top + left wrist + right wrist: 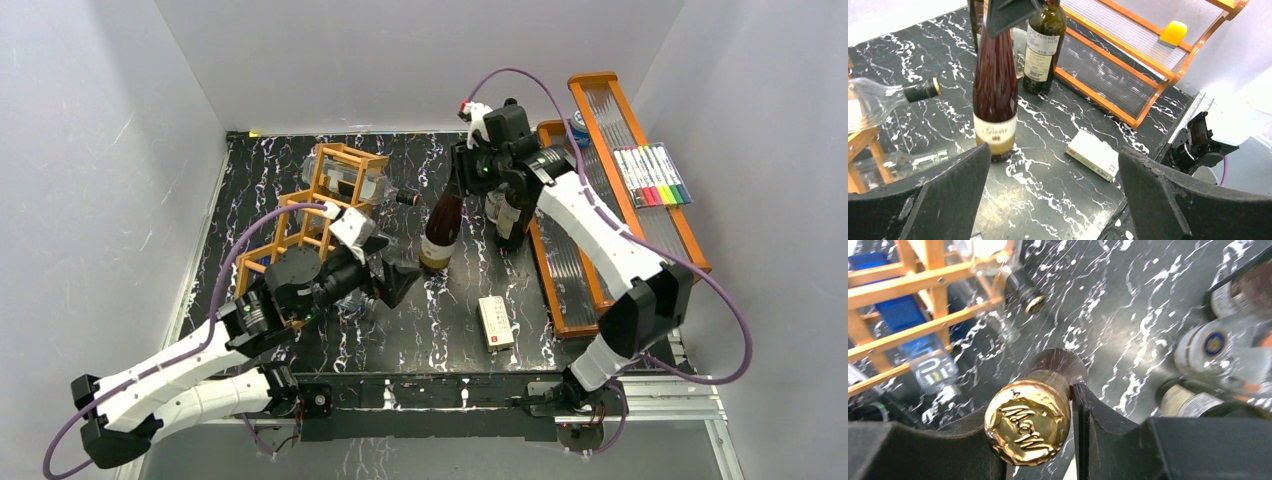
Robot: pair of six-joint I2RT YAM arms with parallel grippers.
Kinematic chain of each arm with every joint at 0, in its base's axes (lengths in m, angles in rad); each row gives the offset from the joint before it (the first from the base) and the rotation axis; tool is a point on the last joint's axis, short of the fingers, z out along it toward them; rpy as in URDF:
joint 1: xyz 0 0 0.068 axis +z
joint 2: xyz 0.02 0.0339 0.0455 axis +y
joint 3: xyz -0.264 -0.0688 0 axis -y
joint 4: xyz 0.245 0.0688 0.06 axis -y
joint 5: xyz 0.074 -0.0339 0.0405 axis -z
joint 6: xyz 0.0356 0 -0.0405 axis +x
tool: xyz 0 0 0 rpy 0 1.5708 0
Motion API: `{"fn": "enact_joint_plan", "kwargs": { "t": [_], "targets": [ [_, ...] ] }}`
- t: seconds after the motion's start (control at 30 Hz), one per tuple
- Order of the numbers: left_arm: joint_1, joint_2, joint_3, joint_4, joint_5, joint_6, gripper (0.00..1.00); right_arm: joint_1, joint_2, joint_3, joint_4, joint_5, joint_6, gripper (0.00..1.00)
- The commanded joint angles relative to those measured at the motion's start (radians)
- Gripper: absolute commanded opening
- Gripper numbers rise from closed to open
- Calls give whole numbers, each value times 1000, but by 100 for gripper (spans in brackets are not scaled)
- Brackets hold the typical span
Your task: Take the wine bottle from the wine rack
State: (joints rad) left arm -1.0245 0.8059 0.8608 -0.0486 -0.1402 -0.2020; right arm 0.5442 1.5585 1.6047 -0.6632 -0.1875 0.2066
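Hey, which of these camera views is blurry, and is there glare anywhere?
Right wrist view: the gold foil cap is sharp with bright glints, while the bottles at right are smeared; left wrist view: crisp on the white box; top view: evenly lit, sharp.

Glossy glass, shiny foil, plain wood.
The wine bottle (994, 85) is smooth, glossy dark glass; its foil cap (1028, 422) is embossed gold. Wine rack (908, 282): matt wood. Surface (1048, 185): polished, marble-patterned.

Noted a white box (497, 322) lying flat near the front edge of the surface (430, 320); an orange tiered tray (592, 78) along the right edge, coloured markers (652, 176) on top, dark bottles (512, 212) upright beside it.
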Motion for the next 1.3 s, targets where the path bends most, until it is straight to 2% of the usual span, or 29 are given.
{"fn": "enact_joint_plan", "kwargs": {
  "t": [0.0,0.17,0.37,0.63,0.87,1.03,1.27],
  "targets": [
    [-3,-61,31,-109,-59,-36,98,19,52,224,104,188,-71,0],
    [-3,-90,37,-142,-80,-58,98,20,165,386,88,298,-115,0],
    [-3,-108,52,-168,-79,-73,98,19,246,434,187,407,-160,0],
    [-4,-119,71,-201,-86,-97,98,-24,347,539,262,441,-165,0],
    [-3,-125,88,-223,-97,-100,98,-47,369,549,348,426,-175,0],
    [-3,-123,97,-234,-104,-99,98,-57,352,493,438,427,-188,0],
    [-3,-120,99,-238,-110,-97,98,-63,366,501,457,436,-203,0]
  ]
}}
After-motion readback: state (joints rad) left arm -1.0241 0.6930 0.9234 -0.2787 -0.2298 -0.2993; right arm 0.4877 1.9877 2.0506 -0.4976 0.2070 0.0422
